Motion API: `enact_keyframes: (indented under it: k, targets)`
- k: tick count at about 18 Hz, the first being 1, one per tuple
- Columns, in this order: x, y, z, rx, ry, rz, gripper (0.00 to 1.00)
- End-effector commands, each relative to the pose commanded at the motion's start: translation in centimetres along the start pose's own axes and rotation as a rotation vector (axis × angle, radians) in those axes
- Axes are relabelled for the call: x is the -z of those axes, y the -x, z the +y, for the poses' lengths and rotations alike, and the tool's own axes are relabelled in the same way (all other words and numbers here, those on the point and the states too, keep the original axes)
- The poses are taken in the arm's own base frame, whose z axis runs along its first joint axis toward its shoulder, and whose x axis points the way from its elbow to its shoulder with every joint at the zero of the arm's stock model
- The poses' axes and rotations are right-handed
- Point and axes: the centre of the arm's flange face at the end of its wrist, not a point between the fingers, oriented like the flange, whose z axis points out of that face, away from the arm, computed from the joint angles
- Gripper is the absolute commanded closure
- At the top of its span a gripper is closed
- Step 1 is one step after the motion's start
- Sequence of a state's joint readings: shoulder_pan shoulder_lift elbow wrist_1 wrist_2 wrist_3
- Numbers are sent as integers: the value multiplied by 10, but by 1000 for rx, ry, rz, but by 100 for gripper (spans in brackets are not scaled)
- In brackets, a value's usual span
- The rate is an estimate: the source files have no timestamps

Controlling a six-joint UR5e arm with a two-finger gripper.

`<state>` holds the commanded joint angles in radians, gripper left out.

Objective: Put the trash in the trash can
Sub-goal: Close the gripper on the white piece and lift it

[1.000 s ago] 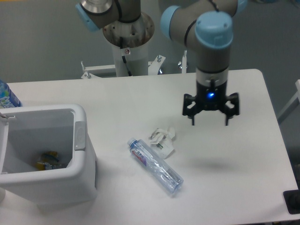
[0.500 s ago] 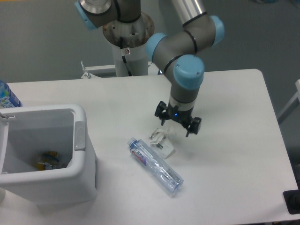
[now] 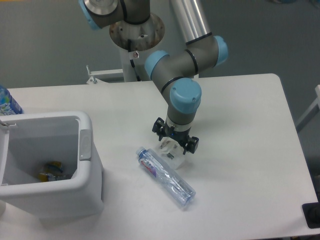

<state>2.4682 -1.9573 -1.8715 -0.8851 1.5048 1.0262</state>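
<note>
Gripper point(image 3: 175, 142) low over crumpled wrapper point(image 3: 171, 151), jaws spread, nothing grasped. Crushed bottle point(image 3: 165, 177) lies just beside wrapper; trash can point(image 3: 85, 145) well apart at left. Risk: thin wrapper slips pinch, or finger nudges bottle.

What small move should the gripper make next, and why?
Probably descend a little more and close on the crumpled white wrapper. The gripper hangs directly over it with jaws spread on either side, and nothing appears held yet. The crushed plastic bottle lies just beside it, so the descent should stay straight. The trash can comes afterwards.
</note>
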Motion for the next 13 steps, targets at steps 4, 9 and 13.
enact_keyframes:
  k: [4,9,13]
  targets:
    - [0,0,0,29,0,-2,92]
    - [3,1,2,28,5,-3,100]
    - [19,7,13,7,40,-37,100]
